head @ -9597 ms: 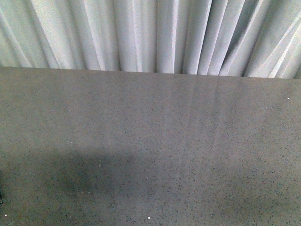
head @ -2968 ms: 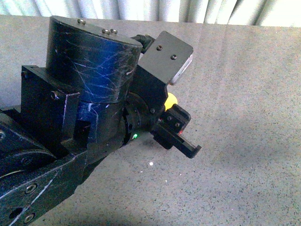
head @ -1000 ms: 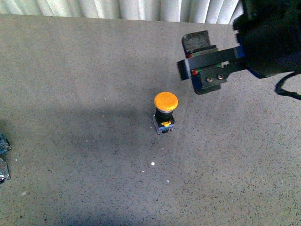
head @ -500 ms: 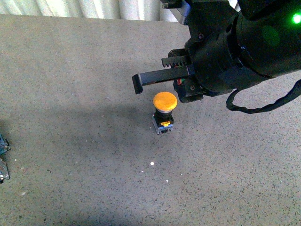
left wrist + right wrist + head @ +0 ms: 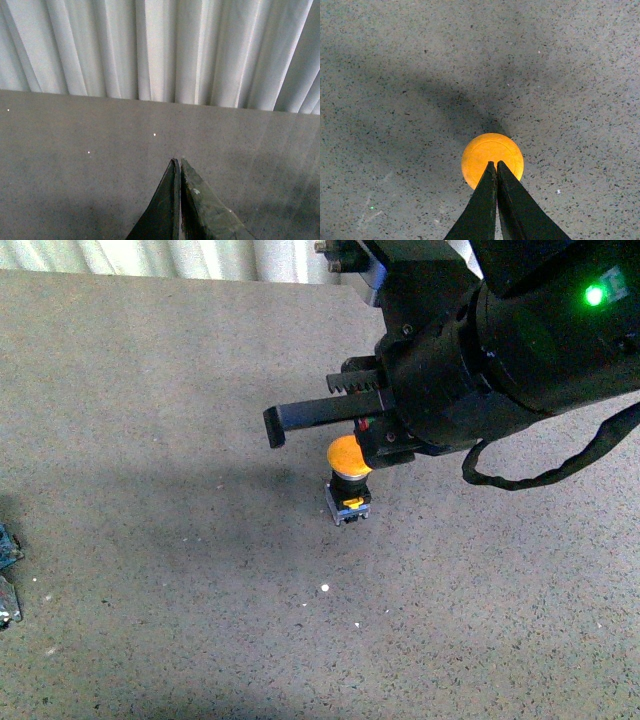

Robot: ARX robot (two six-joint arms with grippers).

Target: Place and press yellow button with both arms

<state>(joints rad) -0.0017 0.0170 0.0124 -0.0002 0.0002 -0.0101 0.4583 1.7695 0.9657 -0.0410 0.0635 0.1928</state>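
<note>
The yellow button [image 5: 344,454] stands upright on the grey table, its grey base [image 5: 348,506] with blue and yellow marks showing below the cap. My right gripper [image 5: 372,445] hangs straight over it, shut, and part of the cap is hidden behind it. In the right wrist view the shut fingertips [image 5: 496,163] lie over the near half of the round cap [image 5: 492,150]; whether they touch it I cannot tell. My left gripper [image 5: 177,161] is shut and holds nothing, above bare table and facing the curtain.
The right arm's black body [image 5: 520,340] with a green light [image 5: 594,295] and a looped cable [image 5: 540,475] fills the upper right. A toothed bar [image 5: 315,413] sticks out to the left. Some blue hardware [image 5: 6,546] shows at the left edge. A white curtain [image 5: 160,50] runs behind the table.
The right arm has swung in from the upper right and come down over the button, so its shut gripper now covers part of the cap. The button has not moved.
</note>
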